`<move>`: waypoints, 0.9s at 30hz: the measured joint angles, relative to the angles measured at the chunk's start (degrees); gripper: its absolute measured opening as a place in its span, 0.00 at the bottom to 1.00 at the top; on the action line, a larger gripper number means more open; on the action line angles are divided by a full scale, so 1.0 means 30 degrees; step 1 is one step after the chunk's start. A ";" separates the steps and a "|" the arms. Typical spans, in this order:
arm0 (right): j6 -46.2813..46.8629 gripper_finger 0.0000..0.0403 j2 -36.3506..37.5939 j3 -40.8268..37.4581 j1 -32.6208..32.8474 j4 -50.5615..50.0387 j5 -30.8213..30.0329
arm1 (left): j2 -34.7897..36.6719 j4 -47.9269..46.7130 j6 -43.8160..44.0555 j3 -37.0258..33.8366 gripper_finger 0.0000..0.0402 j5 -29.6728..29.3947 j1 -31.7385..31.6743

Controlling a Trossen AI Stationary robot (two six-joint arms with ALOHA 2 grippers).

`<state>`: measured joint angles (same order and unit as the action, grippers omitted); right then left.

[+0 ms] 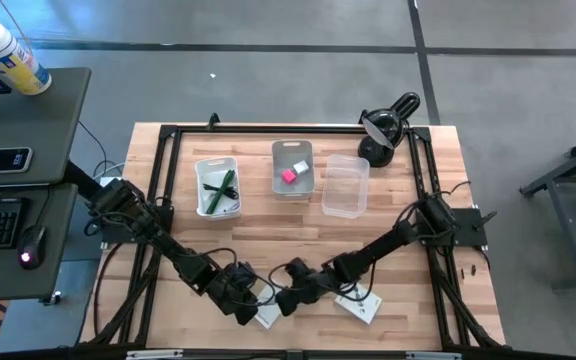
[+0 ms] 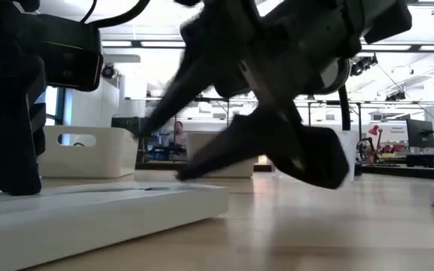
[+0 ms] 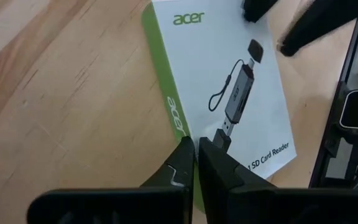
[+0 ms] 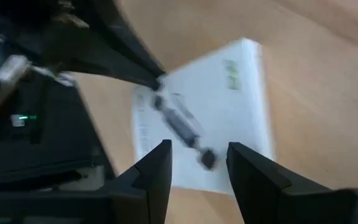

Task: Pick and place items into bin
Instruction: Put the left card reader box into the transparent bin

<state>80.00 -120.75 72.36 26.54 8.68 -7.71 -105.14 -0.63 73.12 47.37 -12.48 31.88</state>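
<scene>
We judge the flat white box (image 3: pixel 229 87) light and stiff, best taken at its edge; our left gripper (image 3: pixel 196 163) is clenched, right gripper (image 4: pixel 199 163) released above it.

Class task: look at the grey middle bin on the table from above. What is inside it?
Inside the grey rectangular plastic bin lie a pink block and a small white cube beside it. Anything under them is covered and cannot be seen.

Acer box (image 3: pixel 229 93) lower edge hidden behind jaws; right-wrist view possibly motion-blurred.
</scene>
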 joint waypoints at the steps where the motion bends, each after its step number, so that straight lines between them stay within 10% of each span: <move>1: 0.0274 0.36 0.0000 -0.0002 0.0089 -0.0214 0.0045 | 0.0000 0.0001 0.0004 0.0000 0.00 0.0016 0.0000; 13: 0.1986 0.36 0.1479 -0.0044 0.1074 -0.5757 -0.0742 | -0.0036 0.0104 -0.0001 0.0000 0.00 -0.0314 0.0000; 27: 0.1213 0.36 0.0947 -0.0051 0.0368 -0.4844 0.0492 | -0.0182 0.0039 0.1771 0.0002 0.00 -0.0622 0.0092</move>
<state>83.64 -117.91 72.20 27.64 -5.85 -6.24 -105.69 -0.51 78.43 47.38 -14.35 32.16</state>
